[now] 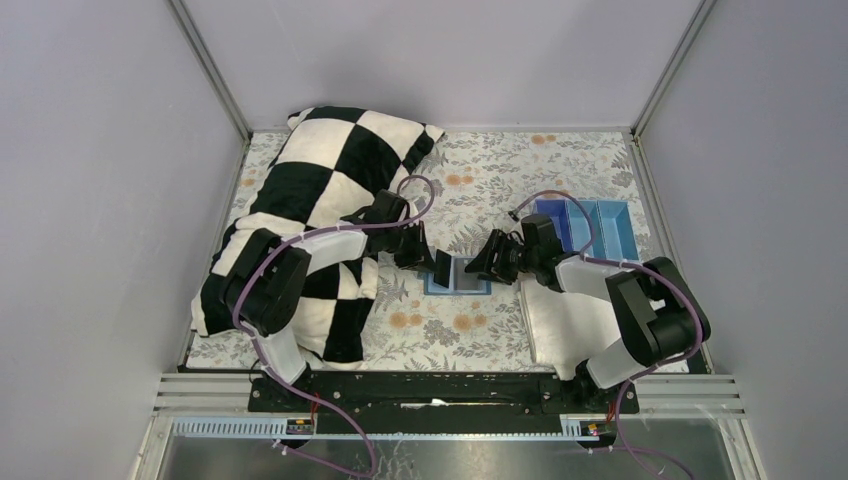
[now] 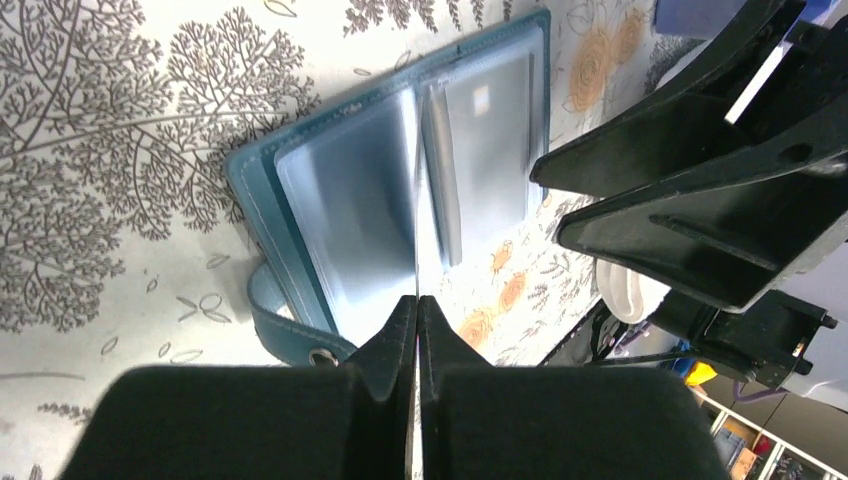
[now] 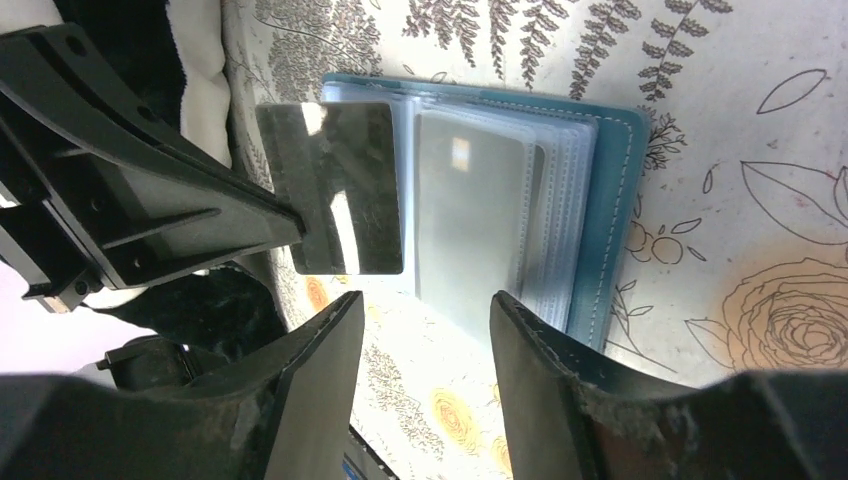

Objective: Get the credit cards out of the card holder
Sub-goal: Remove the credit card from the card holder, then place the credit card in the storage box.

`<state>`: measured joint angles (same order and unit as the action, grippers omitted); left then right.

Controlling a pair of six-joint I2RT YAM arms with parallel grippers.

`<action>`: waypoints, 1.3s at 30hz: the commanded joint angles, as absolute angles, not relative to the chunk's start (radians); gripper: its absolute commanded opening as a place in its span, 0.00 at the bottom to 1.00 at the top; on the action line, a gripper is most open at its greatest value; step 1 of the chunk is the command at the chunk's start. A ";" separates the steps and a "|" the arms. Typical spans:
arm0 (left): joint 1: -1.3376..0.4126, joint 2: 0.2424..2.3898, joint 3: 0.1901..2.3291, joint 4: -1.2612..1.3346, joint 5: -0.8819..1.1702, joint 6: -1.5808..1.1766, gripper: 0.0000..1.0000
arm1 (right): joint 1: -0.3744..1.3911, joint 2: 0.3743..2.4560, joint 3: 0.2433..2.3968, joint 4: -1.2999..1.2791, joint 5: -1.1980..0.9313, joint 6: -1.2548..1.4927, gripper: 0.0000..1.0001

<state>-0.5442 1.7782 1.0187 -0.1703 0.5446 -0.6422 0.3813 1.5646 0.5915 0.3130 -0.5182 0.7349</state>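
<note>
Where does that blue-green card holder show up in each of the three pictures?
Top view: card holder at the centre, just right of the left gripper.
Left wrist view: card holder upper middle, lying open.
Right wrist view: card holder upper middle, reaching right.
Shared landmark: the left gripper, pinching a card at the holder.

No text, brand, number or sign is legible in any view. The raised credit card (image 3: 335, 190) shows a plain reflective face. The sleeved card (image 3: 470, 220) in the teal card holder (image 3: 605, 180) is washed out by glare.
</note>
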 commanded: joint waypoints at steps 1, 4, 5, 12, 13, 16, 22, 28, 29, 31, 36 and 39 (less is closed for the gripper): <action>-0.538 1.711 1.062 -0.239 0.538 -0.568 0.00 | 0.383 1.491 0.657 0.223 -0.511 0.704 0.58; -0.538 1.683 1.082 -0.268 0.557 -0.547 0.00 | 0.382 1.462 0.673 0.214 -0.524 0.701 0.61; -0.538 1.673 1.083 -0.264 0.579 -0.542 0.00 | 0.382 1.455 0.673 0.220 -0.537 0.707 0.62; -0.521 1.630 1.095 -0.249 0.700 -0.532 0.00 | 0.379 1.491 0.597 0.501 -0.706 0.847 0.70; -0.519 1.623 1.094 -0.242 0.710 -0.540 0.00 | 0.379 1.506 0.585 0.559 -0.733 0.875 0.70; -0.515 1.604 1.089 -0.219 0.747 -0.569 0.00 | 0.378 1.549 0.534 0.779 -0.801 1.008 0.67; -0.508 1.567 1.048 -0.125 0.823 -0.643 0.00 | 0.379 1.608 0.493 1.044 -0.867 1.145 0.67; -0.506 1.569 1.046 -0.110 0.843 -0.649 0.00 | 0.379 1.649 0.486 1.208 -0.913 1.236 0.61; -0.506 1.568 1.044 -0.104 0.846 -0.651 0.00 | 0.379 1.660 0.484 1.253 -0.916 1.261 0.59; -0.506 1.567 1.039 -0.101 0.846 -0.651 0.00 | 0.379 1.686 0.482 1.345 -0.915 1.320 0.54; -0.505 1.547 1.030 -0.092 0.843 -0.648 0.00 | 0.379 1.784 0.474 1.681 -0.876 1.551 0.39; -0.504 1.548 1.031 -0.092 0.843 -0.648 0.00 | 0.379 1.809 0.476 1.704 -0.861 1.575 0.26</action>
<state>-0.5022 1.5860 1.0370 -0.1432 0.8284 -0.6544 0.3782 1.7882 0.4732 1.3941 -0.8761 1.4475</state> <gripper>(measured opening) 0.006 0.316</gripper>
